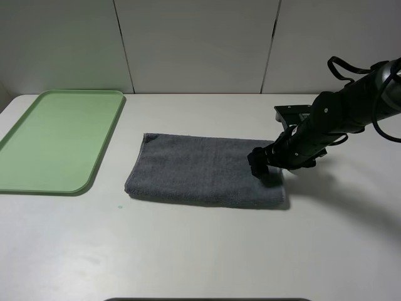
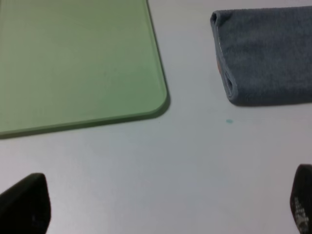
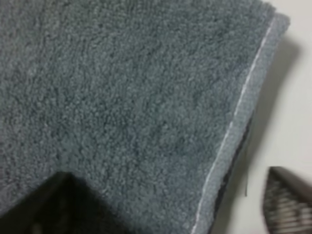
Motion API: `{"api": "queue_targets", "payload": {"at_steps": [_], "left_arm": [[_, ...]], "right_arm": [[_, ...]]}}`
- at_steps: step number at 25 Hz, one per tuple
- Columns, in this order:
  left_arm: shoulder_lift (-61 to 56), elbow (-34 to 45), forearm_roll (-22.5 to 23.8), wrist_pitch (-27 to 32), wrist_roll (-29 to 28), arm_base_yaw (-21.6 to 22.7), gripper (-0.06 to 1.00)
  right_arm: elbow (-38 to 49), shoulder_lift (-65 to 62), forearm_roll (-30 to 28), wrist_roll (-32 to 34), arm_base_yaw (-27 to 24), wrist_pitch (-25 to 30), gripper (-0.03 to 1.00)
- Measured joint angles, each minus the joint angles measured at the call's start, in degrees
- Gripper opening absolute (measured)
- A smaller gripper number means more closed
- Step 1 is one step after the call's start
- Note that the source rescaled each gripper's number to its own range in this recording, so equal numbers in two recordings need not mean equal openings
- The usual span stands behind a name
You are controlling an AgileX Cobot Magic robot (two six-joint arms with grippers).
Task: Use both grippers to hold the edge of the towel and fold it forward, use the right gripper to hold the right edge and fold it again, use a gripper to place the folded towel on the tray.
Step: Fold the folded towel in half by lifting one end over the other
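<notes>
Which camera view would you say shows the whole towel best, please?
The exterior high view: it shows the whole folded towel lying flat right of the tray, with the right gripper at its right end. The left wrist view catches only one folded end; the right wrist view, a blurry close-up of one hemmed edge.

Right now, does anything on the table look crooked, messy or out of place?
Nothing serious. The towel lies folded flat but slightly skewed on the table, and its far left corner is puckered up. A tiny teal speck marks the surface just in front of the towel's left end.
</notes>
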Motion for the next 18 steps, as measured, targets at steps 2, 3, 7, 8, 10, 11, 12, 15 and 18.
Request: {"api": "queue_targets", "payload": {"at_steps": [2, 3, 7, 8, 10, 11, 12, 15, 18], "left_arm": [[0.0, 0.0, 0.0, 0.0, 0.0, 0.0, 1.00], [0.0, 0.0, 0.0, 0.0, 0.0, 0.0, 1.00], [0.0, 0.0, 0.0, 0.0, 0.0, 0.0, 1.00], [0.0, 0.0, 0.0, 0.0, 0.0, 0.0, 1.00], [0.0, 0.0, 0.0, 0.0, 0.0, 0.0, 1.00], [0.0, 0.0, 0.0, 0.0, 0.0, 0.0, 1.00], [0.0, 0.0, 0.0, 0.0, 0.0, 0.0, 1.00], [0.0, 0.0, 0.0, 0.0, 0.0, 0.0, 1.00], [0.0, 0.0, 0.0, 0.0, 0.0, 0.0, 1.00]], "right_arm": [[0.0, 0.0, 0.3, 0.0, 0.0, 0.3, 0.66], [0.0, 0.0, 0.4, 0.0, 0.0, 0.6, 0.61], [0.0, 0.0, 1.0, 0.2, 0.0, 1.6, 0.40], [0.0, 0.0, 1.3, 0.2, 0.0, 2.2, 0.32], [0.0, 0.0, 2.3, 0.5, 0.0, 2.9, 0.15], [0.0, 0.0, 2.7, 0.6, 0.0, 3.2, 0.06], [0.0, 0.0, 2.9, 0.6, 0.0, 3.3, 0.03], [0.0, 0.0, 3.1, 0.6, 0.0, 3.5, 0.03], [0.0, 0.0, 2.7, 0.6, 0.0, 3.5, 0.03]]}}
